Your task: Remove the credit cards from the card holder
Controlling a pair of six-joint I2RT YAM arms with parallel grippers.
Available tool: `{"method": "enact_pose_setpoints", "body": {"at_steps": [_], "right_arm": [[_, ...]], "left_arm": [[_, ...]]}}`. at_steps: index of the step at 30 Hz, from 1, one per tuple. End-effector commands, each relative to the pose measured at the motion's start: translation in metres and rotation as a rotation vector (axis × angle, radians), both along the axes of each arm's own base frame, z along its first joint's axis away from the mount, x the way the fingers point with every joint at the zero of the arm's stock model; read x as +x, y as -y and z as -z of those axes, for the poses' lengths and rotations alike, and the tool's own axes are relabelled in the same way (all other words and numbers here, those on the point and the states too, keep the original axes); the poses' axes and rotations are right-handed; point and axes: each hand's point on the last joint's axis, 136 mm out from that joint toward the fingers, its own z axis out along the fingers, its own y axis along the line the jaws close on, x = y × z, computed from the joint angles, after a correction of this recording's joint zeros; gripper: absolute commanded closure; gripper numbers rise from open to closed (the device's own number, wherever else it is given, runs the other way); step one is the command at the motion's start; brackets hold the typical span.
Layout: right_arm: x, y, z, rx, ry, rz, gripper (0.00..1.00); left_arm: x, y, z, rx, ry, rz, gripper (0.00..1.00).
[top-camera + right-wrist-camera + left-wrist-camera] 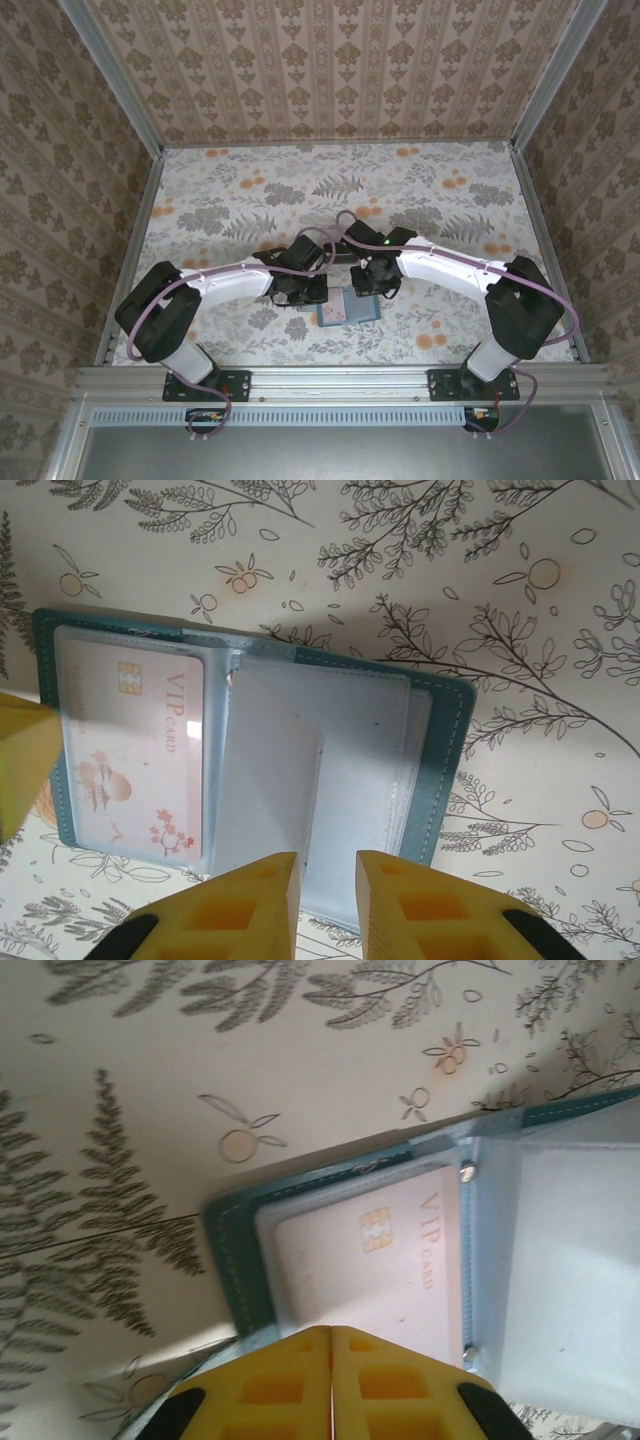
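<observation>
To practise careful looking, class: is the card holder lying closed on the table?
No, the holder lies opened flat, with a VIP card showing in one pocket.

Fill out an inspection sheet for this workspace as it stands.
Surface: pale flower-printed tabletop, flat.
Job's things: small teal-blue folding card holder lies open, inside up. One pale pink VIP credit card with a gold chip sits in a clear pocket, not yet out.
Clutter: a dark box-like object behind the holder.
Grippers: left gripper has its yellow jaws shut at the holder's edge beside the card. Right gripper has its jaws narrowly apart over the holder's inner leaf, nothing clearly held.
Cables: thin purple cables run along both arms, looping near the wrists.
Surroundings: patterned wallpaper walls; metal rail at the near edge.
</observation>
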Motion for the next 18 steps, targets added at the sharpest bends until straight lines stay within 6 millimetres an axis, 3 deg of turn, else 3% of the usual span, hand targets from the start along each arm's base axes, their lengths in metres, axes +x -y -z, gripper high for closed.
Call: {"method": "enact_pose_setpoints", "body": {"at_steps": [1, 13, 18], "right_arm": [[0.001, -0.007, -0.003, 0.032, -0.01, 0.006, 0.77], [0.0, 0.003, -0.02, 0.039, 0.026, 0.035, 0.76], [0.0, -0.001, -0.026, 0.135, 0.019, 0.069, 0.76]], "left_arm": [[0.002, 0.018, -0.007, -0.041, 0.01, 0.035, 0.91], [-0.002, 0.069, -0.006, -0.118, -0.02, 0.12, 0.9], [-0.003, 0.08, 0.0, -0.131, -0.037, 0.133, 0.9]]}}
